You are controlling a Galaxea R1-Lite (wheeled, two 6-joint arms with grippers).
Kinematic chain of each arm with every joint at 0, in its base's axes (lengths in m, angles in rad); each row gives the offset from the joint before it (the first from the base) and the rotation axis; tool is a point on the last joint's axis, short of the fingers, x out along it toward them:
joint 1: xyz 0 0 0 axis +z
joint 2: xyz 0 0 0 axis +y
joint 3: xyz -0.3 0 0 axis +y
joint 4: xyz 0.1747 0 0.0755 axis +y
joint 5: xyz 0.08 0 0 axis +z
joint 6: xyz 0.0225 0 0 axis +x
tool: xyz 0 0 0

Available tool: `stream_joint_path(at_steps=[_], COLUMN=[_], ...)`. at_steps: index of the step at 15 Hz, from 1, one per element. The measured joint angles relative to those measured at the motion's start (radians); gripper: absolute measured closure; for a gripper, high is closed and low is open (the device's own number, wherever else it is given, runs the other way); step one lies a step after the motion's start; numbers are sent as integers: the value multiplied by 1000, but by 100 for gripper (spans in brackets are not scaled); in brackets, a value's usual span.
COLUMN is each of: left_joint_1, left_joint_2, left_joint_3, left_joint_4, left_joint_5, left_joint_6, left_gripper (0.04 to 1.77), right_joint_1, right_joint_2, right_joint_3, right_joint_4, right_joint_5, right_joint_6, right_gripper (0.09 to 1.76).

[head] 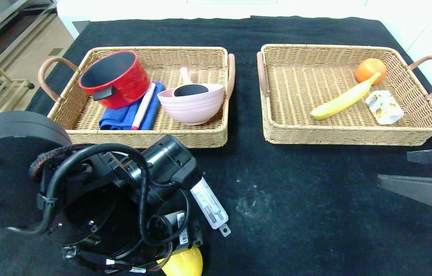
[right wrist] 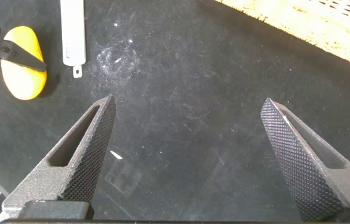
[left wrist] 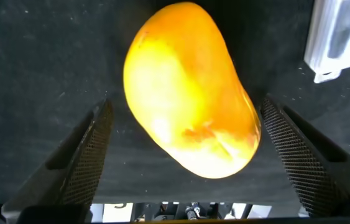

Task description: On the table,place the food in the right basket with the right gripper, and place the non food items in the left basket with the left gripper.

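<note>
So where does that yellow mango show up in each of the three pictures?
Head view: the mango peeks out at the bottom edge, under the left gripper.
Left wrist view: the mango fills the middle, between that gripper's open fingers.
Right wrist view: the mango lies far off, in a corner.
Shared landmark: the white case, beside the mango in all three views.

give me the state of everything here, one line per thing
left gripper: open, over the mango
right gripper: open, over bare table
mango: on the table, not gripped
white case: on the table
left basket: holds non-food items
right basket: holds orange, banana, carton
</note>
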Motion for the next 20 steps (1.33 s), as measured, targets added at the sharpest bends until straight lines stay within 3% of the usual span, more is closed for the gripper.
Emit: stream_joint_path(at_steps=[8,9,12,15,20], left_joint_1=[0,0,0,0,0], left_joint_2=[26,27,27,24,18], left_joint_3=[-1,-2,-3,-4,-1], left_joint_4=[0,0,0,0,0], left_joint_5=[1,2,3,3,0], left_joint_6=[0,0,1,1,0], left_gripper=[10,32,74,85,87], right_joint_1=[0,0,0,0,0], right_joint_2=[0,0,0,0,0], right_joint_3=[0,0,0,0,0], right_joint_4=[0,0,0,0,0], right_joint_5=[0,0,0,0,0], right_joint_6=[0,0,0,0,0], right_gripper=[14,14,14,14,14])
